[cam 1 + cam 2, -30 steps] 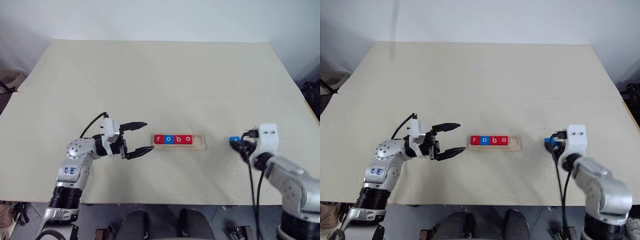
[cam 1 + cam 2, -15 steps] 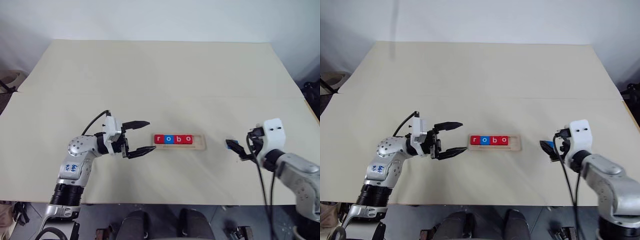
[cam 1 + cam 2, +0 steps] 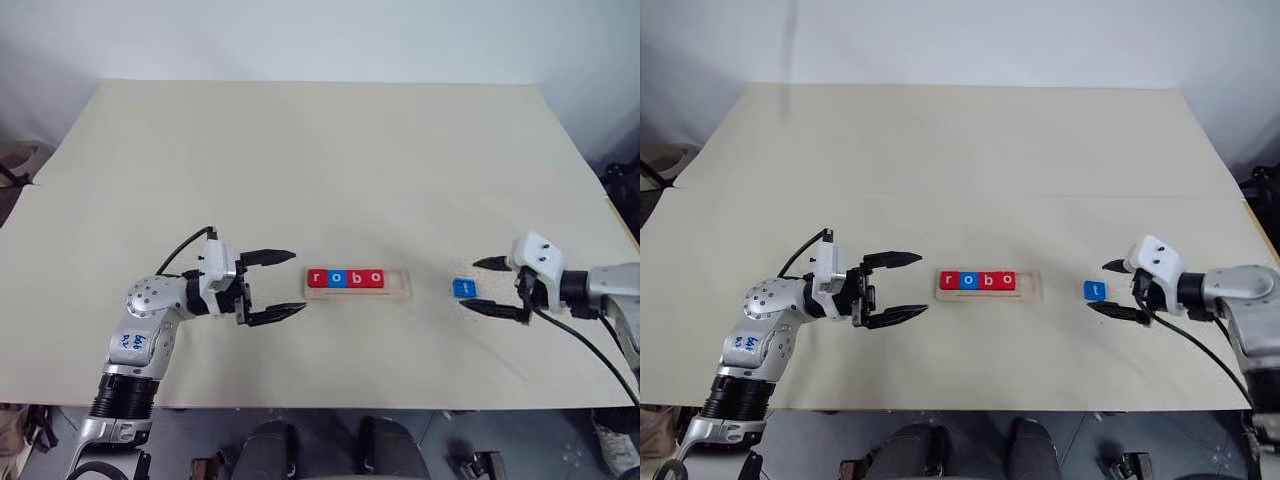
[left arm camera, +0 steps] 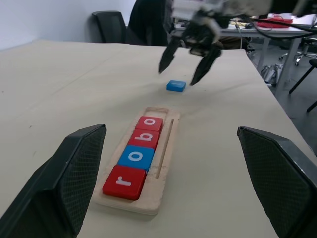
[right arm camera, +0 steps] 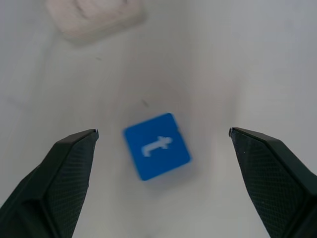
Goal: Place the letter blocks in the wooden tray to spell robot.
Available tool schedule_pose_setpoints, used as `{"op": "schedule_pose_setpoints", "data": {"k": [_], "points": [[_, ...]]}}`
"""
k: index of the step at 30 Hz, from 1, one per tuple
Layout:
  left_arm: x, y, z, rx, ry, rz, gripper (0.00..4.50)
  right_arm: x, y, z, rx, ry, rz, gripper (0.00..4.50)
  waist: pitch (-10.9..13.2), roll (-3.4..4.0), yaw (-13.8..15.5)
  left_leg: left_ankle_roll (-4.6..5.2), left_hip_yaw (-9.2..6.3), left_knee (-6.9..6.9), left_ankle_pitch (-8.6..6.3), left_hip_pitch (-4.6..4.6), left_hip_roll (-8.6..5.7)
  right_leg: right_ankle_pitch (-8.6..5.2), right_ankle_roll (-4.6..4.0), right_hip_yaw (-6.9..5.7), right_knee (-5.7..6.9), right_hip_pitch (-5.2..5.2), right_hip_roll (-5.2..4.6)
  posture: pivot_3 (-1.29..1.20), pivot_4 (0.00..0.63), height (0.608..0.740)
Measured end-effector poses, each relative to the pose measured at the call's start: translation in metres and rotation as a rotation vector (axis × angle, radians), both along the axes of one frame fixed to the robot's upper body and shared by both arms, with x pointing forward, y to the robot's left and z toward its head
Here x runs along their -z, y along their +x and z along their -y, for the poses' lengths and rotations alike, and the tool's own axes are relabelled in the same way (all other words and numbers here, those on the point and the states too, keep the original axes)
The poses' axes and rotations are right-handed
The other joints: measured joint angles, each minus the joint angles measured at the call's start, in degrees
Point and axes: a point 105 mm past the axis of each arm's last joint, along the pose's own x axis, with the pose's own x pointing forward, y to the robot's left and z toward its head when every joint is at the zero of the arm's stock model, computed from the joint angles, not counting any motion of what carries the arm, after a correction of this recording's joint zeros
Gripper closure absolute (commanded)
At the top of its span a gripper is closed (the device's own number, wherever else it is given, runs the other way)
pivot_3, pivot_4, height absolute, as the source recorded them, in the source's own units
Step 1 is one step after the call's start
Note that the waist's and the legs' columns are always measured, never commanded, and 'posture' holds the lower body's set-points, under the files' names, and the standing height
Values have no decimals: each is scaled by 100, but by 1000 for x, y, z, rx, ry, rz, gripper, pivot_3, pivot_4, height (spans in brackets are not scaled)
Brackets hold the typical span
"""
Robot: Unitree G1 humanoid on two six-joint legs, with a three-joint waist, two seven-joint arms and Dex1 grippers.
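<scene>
blocks (image 3: pixel 346 279) in the tray (image 3: pixel 400 292) read "robo"; loose blue block (image 3: pixel 463 288) "t".

Left wrist view: both black fingers (image 4: pixel 69 183) of the left gripper (image 4: pixel 171 186) cut off by the bottom and side edges. The chairs (image 4: pixel 126 25) and desk (image 4: pixel 277 27) beyond the table are blurred and cropped at the top.

Right wrist view: wooden tray (image 5: pixel 96 17) blurred and cut off at the top edge; the finger (image 5: pixel 270 176) bases run out of the pic. White letter on the blue block (image 5: pixel 157 146) is soft, looks like a "t".
</scene>
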Motion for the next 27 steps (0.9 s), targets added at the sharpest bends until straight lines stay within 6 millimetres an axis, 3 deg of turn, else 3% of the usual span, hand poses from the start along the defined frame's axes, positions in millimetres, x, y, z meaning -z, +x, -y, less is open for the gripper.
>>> {"op": "schedule_pose_setpoints", "data": {"k": [1,4,11,15,21,27], "points": [[0,0,0,-1,0,-1,0,2,4,0,-11,-12,-3,65,0,0,-4,0,1,1,0,0,0,0,0,-1,-1,1,0,0,150,740],[0,0,0,-6,-2,1,0,9,8,-1,-46,-24,-32,683,0,0,-1,0,-2,1,0,-2,0,0,0,-3,-1,2,0,0,150,740],[0,-3,0,-21,-2,6,0,11,4,-4,-101,-16,-84,3050,0,0,-3,0,-3,2,0,-1,1,0,0,-2,0,4,0,0,150,740],[1,-2,-3,-37,-4,4,0,5,5,-10,-119,-9,-95,3049,0,0,-7,-1,-3,2,0,-1,2,0,0,-2,1,3,0,0,150,740],[0,-1,-3,-53,-7,6,0,-27,6,-72,-324,32,-55,3049,0,1,-12,-3,-7,2,1,0,5,0,-1,-4,4,1,2,0,150,740],[1,-1,-3,-64,-12,4,0,-23,9,-117,-442,30,-74,3049,0,1,15,-3,-9,5,1,-4,0,0,0,-4,4,1,-5,0,150,740]]}}
